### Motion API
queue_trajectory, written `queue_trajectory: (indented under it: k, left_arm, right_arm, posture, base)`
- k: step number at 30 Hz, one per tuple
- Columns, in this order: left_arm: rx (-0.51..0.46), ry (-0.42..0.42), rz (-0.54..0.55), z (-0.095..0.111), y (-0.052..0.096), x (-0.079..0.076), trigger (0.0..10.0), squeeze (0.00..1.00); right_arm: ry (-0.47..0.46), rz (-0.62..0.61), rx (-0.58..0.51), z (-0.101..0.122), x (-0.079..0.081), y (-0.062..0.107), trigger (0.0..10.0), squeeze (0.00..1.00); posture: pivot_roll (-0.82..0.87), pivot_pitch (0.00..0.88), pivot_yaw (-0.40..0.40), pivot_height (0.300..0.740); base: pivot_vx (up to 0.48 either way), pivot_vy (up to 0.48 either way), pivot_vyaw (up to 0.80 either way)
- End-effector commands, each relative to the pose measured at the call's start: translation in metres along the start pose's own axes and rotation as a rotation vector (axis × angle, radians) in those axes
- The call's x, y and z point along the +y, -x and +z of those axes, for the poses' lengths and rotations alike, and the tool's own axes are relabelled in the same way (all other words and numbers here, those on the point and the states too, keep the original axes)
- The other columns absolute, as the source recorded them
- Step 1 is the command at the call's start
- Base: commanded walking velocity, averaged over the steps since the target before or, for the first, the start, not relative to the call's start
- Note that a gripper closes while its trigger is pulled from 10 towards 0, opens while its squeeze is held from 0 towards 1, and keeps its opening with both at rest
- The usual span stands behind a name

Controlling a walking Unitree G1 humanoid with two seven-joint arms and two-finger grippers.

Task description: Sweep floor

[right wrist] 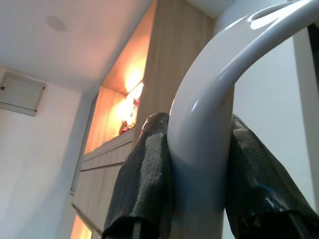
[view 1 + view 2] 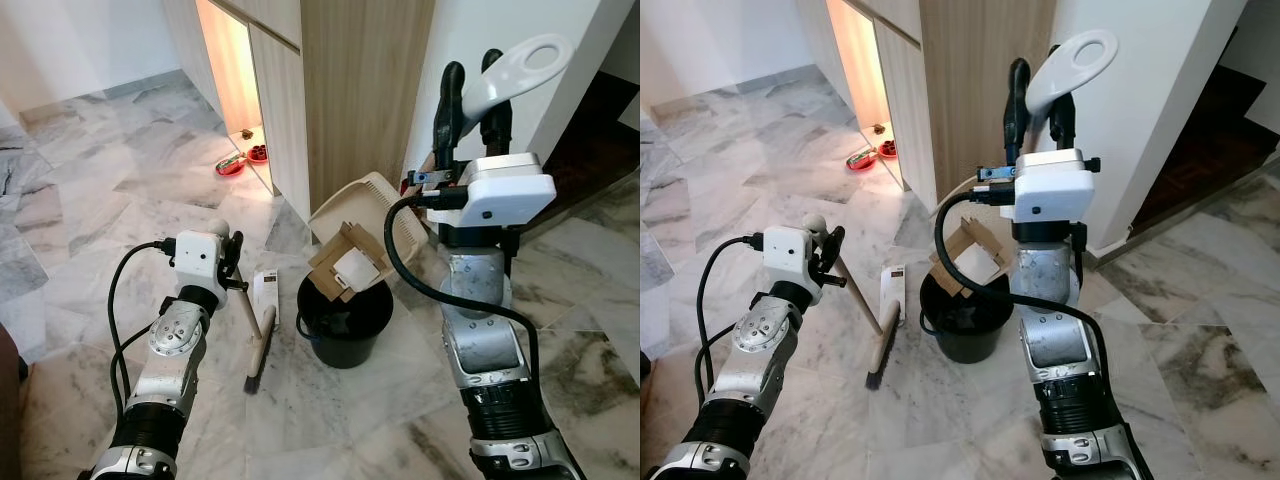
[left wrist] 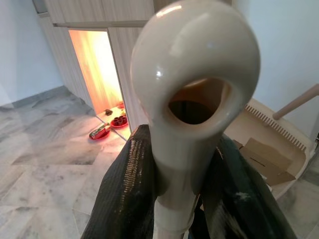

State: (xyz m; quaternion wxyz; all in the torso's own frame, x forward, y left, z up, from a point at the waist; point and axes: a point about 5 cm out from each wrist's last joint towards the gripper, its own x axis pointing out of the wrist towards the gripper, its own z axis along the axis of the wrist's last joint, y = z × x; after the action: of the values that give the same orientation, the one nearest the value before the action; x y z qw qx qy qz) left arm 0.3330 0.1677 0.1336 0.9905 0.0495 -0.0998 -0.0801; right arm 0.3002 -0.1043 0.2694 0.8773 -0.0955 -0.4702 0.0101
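- In the left eye view, the dustpan [image 2: 362, 212] is being tipped over the black bucket [image 2: 345, 320] at the centre of the frame, with a flattened piece of cardboard [image 2: 345, 262] sliding off its lip into the bucket. The dustpan's white handle [image 2: 520, 68] is being gripped high in the upper right of the frame by the right pincer [image 2: 472, 92], which is clenched on it.
- In the right eye view, the broom [image 2: 880, 340] is being held left of centre by the left pincer [image 2: 826, 246], clenched on the top of its stick; the broom head is resting on the marble floor [image 2: 760, 180] just beside the bucket, and a small white box [image 2: 894, 285] is lying next to it.
- In the left wrist view, the rounded, holed cap of the broom stick [image 3: 194, 94] is being clasped between the two black fingers [image 3: 124, 194].
- In the right wrist view, the white handle is being squeezed between both black fingers [image 1: 144, 184].
- The step in hand is judged to be the emptying of the swept-up rubbish into the bucket. The next move is judged to call for more tilt until the cardboard drops clear, then lowering the dustpan to the floor so the box can be swept in.
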Motion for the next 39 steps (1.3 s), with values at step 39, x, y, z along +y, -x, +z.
queue_trajectory:
  k: [39]
  left_arm:
    - [-0.054,-0.040,-0.021,0.010,-0.001,-0.001,10.0,0.00]
  right_arm:
    - [0.363,-0.087,0.107,-0.019,-0.037,0.008,10.0,0.00]
  posture:
    - [0.06,0.070,0.040,0.740]
  base:
    - [0.000,0.000,0.00]
